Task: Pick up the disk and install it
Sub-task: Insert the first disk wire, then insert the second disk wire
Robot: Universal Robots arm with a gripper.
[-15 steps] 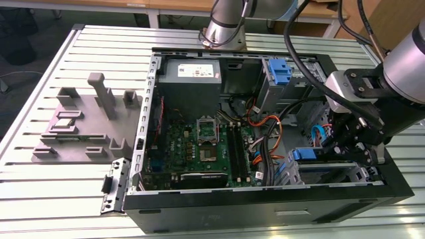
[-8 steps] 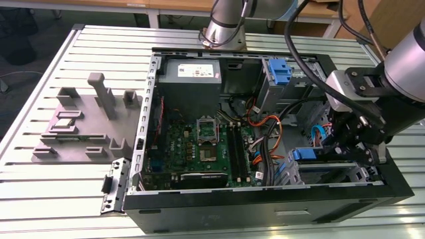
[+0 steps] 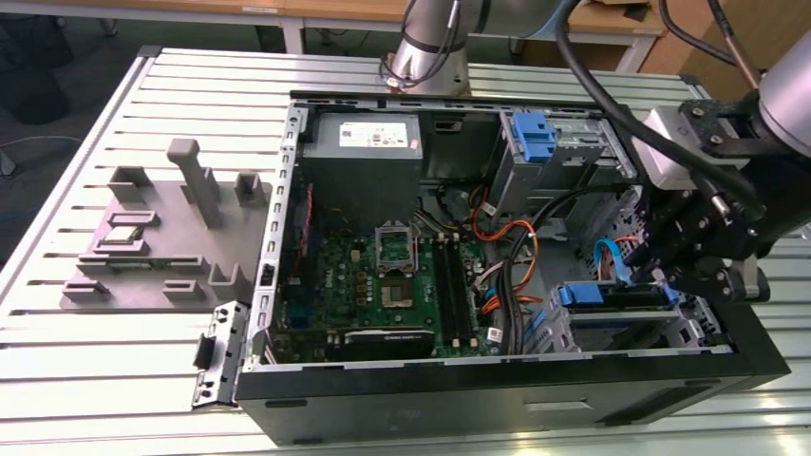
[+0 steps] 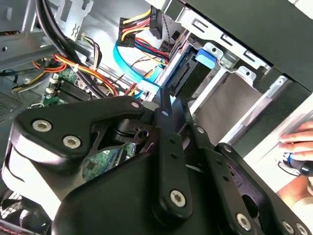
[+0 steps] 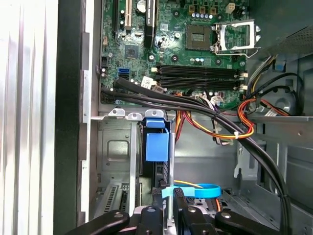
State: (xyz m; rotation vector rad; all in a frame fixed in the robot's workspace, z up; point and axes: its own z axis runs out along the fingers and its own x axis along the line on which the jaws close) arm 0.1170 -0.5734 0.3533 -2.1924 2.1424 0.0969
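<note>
A black metal computer tower case (image 3: 507, 404) lies open on its side on a slatted silver metal worktop (image 3: 114, 380). In the exterior view, a green motherboard (image 3: 380, 285) fills the case floor at about seven o'clock, and a grey box-shaped power supply (image 3: 361, 142) sits at eleven o'clock. An upright blue plastic bracket (image 3: 533, 138) stands on a metal drive cage at one o'clock. Outside the case, at nine o'clock on the worktop, stands a grey plastic fixture with upright posts (image 3: 165, 237). The disk (image 3: 614, 295), seen edge-on as a blue strip in its blue plastic carrier, sits in the lower silver metal drive cage (image 3: 659, 328) at four o'clock inside the case, close to the case's front wall. The robot's black pincer (image 3: 662, 275) reaches down into the case just beside the disk, on its two o'clock side; whether it touches the disk cannot be told. In the second wrist view, the pincer (image 4: 165, 100) is slightly open, its tips a little apart with nothing between them. In the first wrist view, the disk's blue carrier end (image 5: 156, 144) shows seated between the cage's metal walls. A flat light-blue data cable (image 5: 195, 190) curves near the pincer, and black cables and orange-and-yellow wires (image 5: 230, 133) cross towards the motherboard. In the second wrist view, a person's hand (image 4: 296, 139) rests beyond the case wall.
</note>
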